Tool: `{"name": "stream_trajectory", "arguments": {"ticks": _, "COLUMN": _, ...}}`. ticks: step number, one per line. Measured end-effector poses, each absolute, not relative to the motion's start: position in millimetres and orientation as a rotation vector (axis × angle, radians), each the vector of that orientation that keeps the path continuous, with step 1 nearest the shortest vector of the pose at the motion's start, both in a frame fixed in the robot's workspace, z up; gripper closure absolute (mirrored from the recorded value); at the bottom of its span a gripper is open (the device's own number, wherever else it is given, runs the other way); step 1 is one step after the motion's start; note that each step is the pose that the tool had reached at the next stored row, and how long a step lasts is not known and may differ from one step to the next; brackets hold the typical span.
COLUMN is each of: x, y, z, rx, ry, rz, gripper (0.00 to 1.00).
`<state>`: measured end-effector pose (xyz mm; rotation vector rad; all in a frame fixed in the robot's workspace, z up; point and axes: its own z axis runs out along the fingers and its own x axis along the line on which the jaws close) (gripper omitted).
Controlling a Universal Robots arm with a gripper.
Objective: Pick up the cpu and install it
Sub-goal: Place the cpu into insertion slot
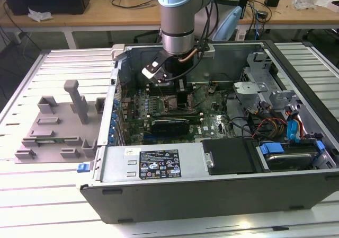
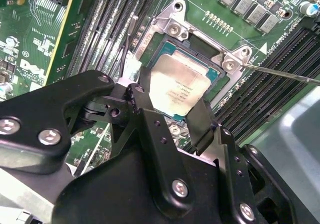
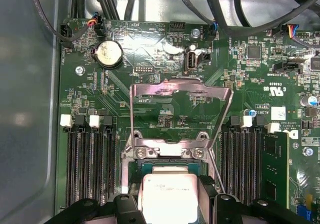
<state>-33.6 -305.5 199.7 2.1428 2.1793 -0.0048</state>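
A white slatted metal surface [image 1: 32, 195] fills the exterior view's left. On it rests a grey plastic tray with raised blocks [image 1: 50, 134], with bare slats around it. Just beside the tray lies an open grey metal computer case [image 1: 159, 195], its walls rising on every side of the green motherboard [image 1: 159, 111].

A silver and pale-blue robot arm [image 1: 177, 15] reaches straight down into the case near its far wall. Its black gripper [image 1: 177, 92] is low over the board. At the exterior view's right, a flat black box [image 1: 230, 156], grey metal drive cages [image 1: 265, 84] and blue and orange cables [image 1: 294, 124] crowd the case, well apart from the gripper.

In both wrist views the small flat square cpu with a shiny silver top and thin green edge [image 2: 182, 84] [image 3: 167, 194] lies over the opening of the dark metal-framed socket [image 2: 175, 29]. Whether it is fully seated cannot be told. The black fingers [image 2: 202, 124] are closed on it, one against each of two opposite edges.

The socket's hinged metal load plate [image 3: 180, 89] is swung open and stands tilted up from the board. A thin metal lever [image 2: 280, 73] juts out past one socket corner. Rows of long black memory slots [image 3: 87, 159] run close along both sides of the socket, leaving narrow room beside the fingers. A round silver coin battery [image 3: 109, 53] and black cables [image 3: 225, 4] lie farther off, near the case wall.
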Motion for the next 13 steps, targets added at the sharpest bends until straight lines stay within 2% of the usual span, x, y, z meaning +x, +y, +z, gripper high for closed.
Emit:
{"name": "stream_trajectory", "arguments": {"ticks": 5, "x": -33.4, "y": -305.6, "z": 199.7, "rx": 2.142, "ry": 2.179, "rz": -0.005, "gripper": 0.47}}
{"name": "stream_trajectory", "arguments": {"ticks": 6, "x": -33.4, "y": -305.6, "z": 199.6, "rx": 2.143, "ry": 2.18, "rz": -0.005, "gripper": 0.45}}
{"name": "stream_trajectory", "arguments": {"ticks": 7, "x": -33.4, "y": -305.5, "z": 199.6, "rx": 2.143, "ry": 2.18, "rz": -0.005, "gripper": 0.39}}
{"name": "stream_trajectory", "arguments": {"ticks": 13, "x": -33.5, "y": -305.5, "z": 207.8, "rx": 2.143, "ry": 2.18, "rz": -0.005, "gripper": 0.39}}
